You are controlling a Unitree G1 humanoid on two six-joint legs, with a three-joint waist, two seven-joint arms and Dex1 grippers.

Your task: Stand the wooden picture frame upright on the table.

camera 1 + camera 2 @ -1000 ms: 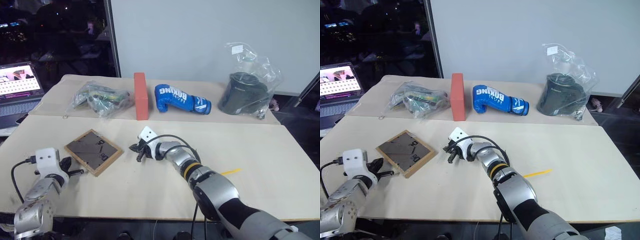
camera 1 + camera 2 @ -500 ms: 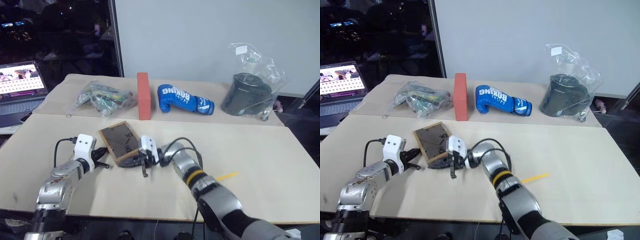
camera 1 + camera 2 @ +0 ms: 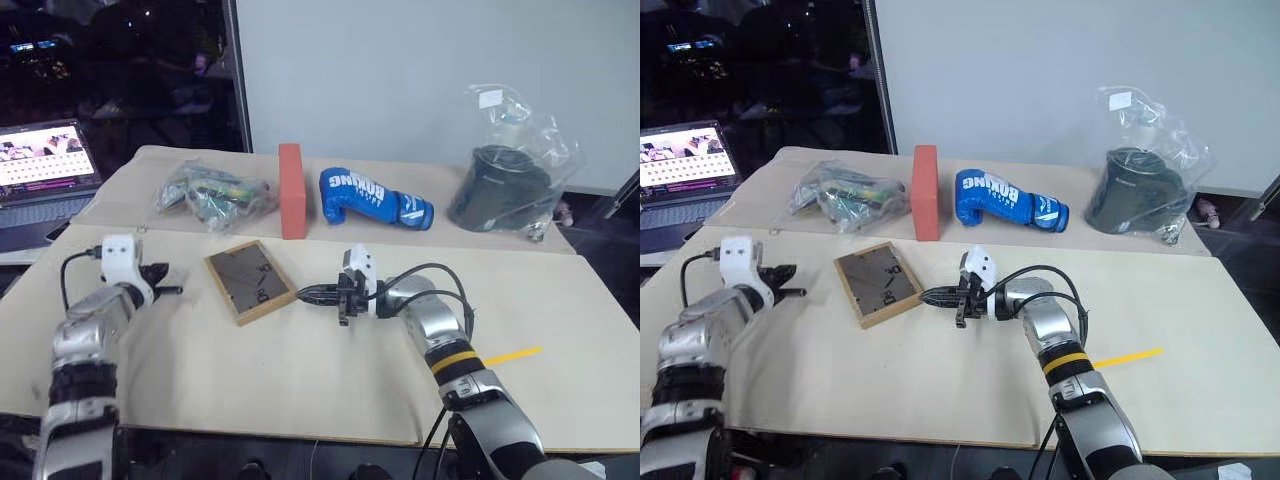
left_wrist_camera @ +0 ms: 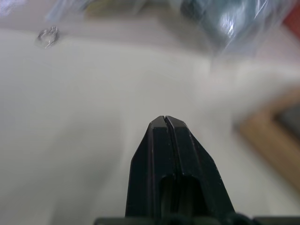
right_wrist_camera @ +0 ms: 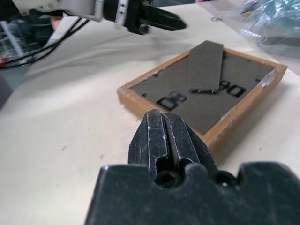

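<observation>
Left eye view: the small rectangular light-wood picture frame (image 3: 251, 281) lies back-up, centre-left on the pale beige table (image 3: 300, 370), bare board around it. The right gripper (image 3: 305, 294) is closed at its right edge; the left gripper (image 3: 172, 290), closed, sits left.

Right wrist view: a grey stand flap lies flat on the frame's back.

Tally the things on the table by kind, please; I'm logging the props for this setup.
Picture frame: 1
Brick block: 1
Boxing glove: 1
Clear bags with contents: 2
Total: 5
</observation>
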